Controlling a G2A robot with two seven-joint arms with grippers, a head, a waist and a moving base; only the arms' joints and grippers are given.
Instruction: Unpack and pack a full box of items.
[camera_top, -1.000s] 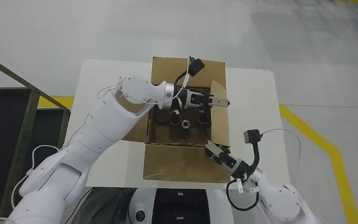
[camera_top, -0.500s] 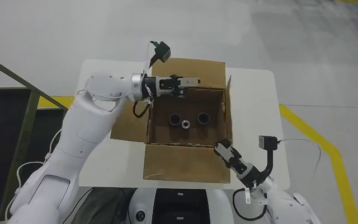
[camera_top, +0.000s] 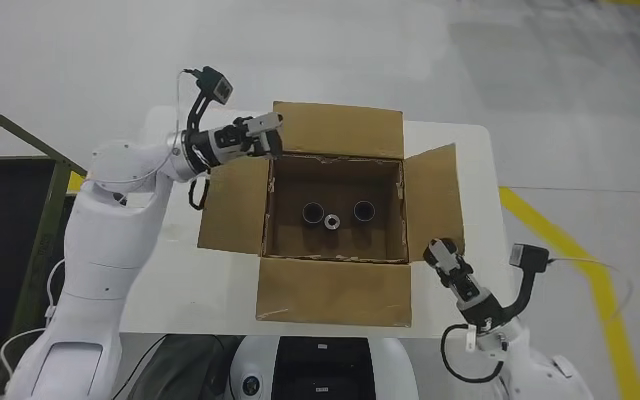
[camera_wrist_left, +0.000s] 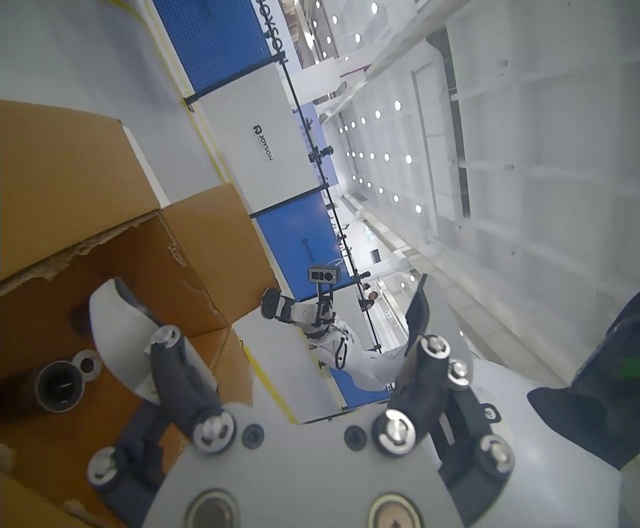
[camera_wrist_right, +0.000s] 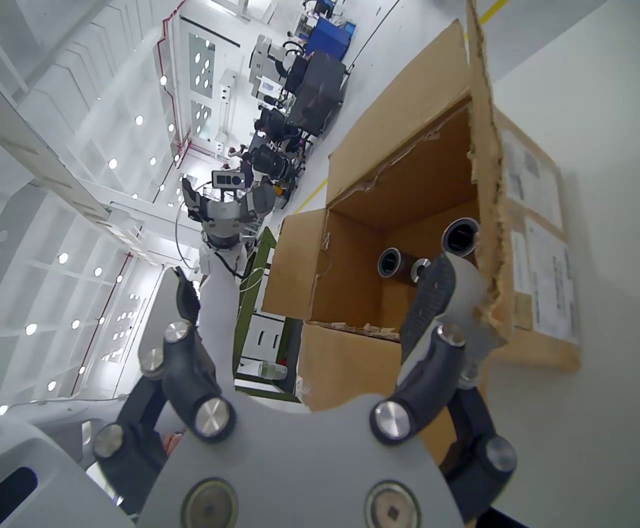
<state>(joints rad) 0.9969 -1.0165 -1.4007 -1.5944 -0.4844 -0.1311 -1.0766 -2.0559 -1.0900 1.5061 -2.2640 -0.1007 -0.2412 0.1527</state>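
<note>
Lying between left fingers (camera_wrist_left: 120, 325) and right fingers (camera_wrist_right: 431, 295): box (camera_top: 335, 292)

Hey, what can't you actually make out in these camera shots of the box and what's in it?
- Tubes: seen end-on from the top view, so length is hidden and insides are dark.
- Labels: right wrist view, print too small to read.
- Box inside: left wrist view, a finger of the left gripper covers part.
</note>
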